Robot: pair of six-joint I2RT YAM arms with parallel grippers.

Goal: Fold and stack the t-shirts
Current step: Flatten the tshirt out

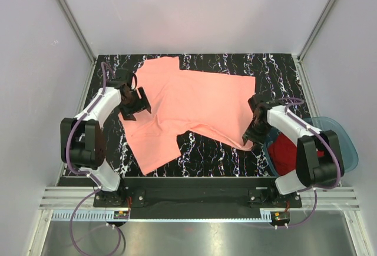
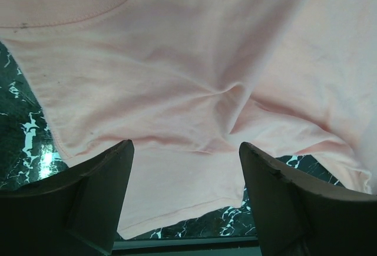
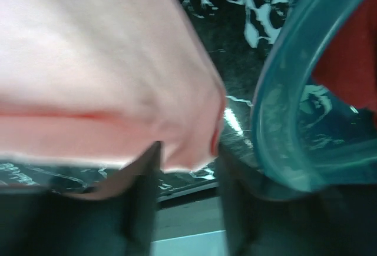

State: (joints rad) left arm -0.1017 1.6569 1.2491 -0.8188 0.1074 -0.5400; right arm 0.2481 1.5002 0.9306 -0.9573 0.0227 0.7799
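A salmon-pink t-shirt point(image 1: 194, 106) lies spread and creased on the black marbled table point(image 1: 218, 159). My left gripper point(image 1: 141, 102) hovers at the shirt's left edge, open, with pink cloth point(image 2: 177, 79) below and between its wide-set fingers point(image 2: 185, 147). My right gripper point(image 1: 252, 135) is at the shirt's lower right corner. Its fingers point(image 3: 187, 150) stand apart, and the corner of the pink cloth point(image 3: 88, 62) hangs between their tips. A dark red t-shirt point(image 1: 284, 153) lies bunched in the basin point(image 1: 344, 144), also visible in the right wrist view as the red cloth point(image 3: 350, 56).
The translucent blue basin's rim point(image 3: 283, 109) sits close to the right of my right gripper, at the table's right edge. White walls enclose the table on three sides. Bare marbled table shows in front of the pink shirt.
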